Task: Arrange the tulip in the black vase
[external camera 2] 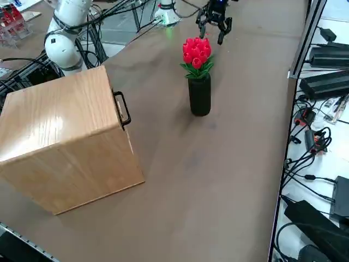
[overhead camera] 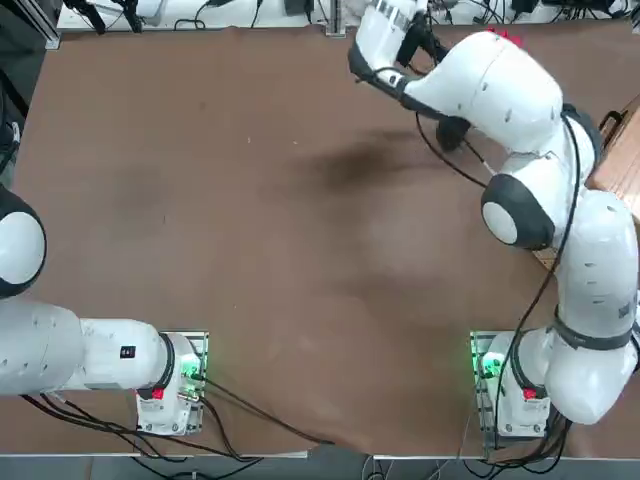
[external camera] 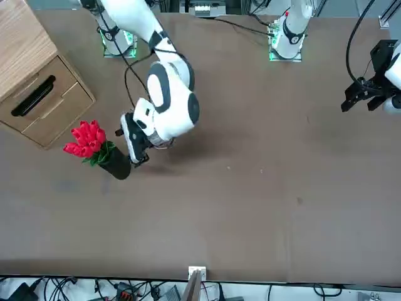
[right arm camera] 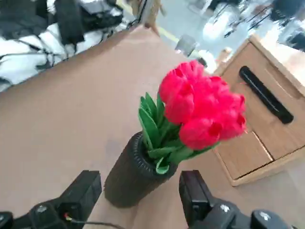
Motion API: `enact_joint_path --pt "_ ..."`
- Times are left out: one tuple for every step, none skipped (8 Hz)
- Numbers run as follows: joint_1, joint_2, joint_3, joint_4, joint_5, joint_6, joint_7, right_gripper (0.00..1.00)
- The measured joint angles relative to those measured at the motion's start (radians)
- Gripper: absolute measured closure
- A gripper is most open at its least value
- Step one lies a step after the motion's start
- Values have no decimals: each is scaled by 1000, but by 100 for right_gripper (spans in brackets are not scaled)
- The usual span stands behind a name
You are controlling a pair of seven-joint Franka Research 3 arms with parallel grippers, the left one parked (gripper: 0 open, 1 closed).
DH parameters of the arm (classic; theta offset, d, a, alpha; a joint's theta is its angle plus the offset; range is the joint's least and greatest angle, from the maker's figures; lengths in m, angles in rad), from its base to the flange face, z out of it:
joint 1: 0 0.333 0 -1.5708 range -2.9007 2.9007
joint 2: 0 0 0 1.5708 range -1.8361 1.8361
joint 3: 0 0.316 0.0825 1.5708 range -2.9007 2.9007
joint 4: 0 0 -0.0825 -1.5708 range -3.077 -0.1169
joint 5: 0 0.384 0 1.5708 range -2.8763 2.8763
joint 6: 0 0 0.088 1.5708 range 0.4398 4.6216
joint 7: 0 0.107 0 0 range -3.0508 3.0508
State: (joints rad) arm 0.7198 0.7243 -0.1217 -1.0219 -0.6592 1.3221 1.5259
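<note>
one bunch of red blooms, the tulip (right arm camera: 202,109), stands stems-down in the black vase (right arm camera: 132,174), its leaves fanned over the round mouth and the heads leaning out a little to one side. the vase stands upright on the brown worktop (external camera: 250,188), near the wooden drawer cabinet (external camera 2: 65,136) but apart from it, which leaves a free side for the arm to reach from.

the right claw (right arm camera: 138,200) hangs higher than the vase, its two fingers spread as wide as they go and holding nothing; in the wrist view the vase body shows in the gap between them with space on either side, so neither finger appears to touch it. the claw (external camera: 133,145) is high above the worktop.

judged from how things lie, the flowers are already seated and the placing looks done. the empty, wide spread suits a clean parting from the stems, since any snag on a leaf could tip so slim a vase. what is left seems to be drawing the arm clear without brushing the blooms.
</note>
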Motion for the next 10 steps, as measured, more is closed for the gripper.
enact_joint_path --pt "-44 -45 -2 17 67 25 -99 0" --pt "-99 -94 -4 24 132 44 -206 0" --pt "-158 -140 -4 26 186 52 -319 0" --pt "-217 -176 -5 26 233 54 -436 0" --pt "-273 -205 -5 26 279 56 -545 0" --pt "-329 -228 -5 26 328 60 -648 0" --pt "-378 -246 -5 25 368 62 -734 0" --pt "-420 -256 -5 24 397 62 -821 0" --pt "-459 -265 -5 20 435 62 -912 0" --pt "-506 -277 -6 14 491 62 -1002 0"
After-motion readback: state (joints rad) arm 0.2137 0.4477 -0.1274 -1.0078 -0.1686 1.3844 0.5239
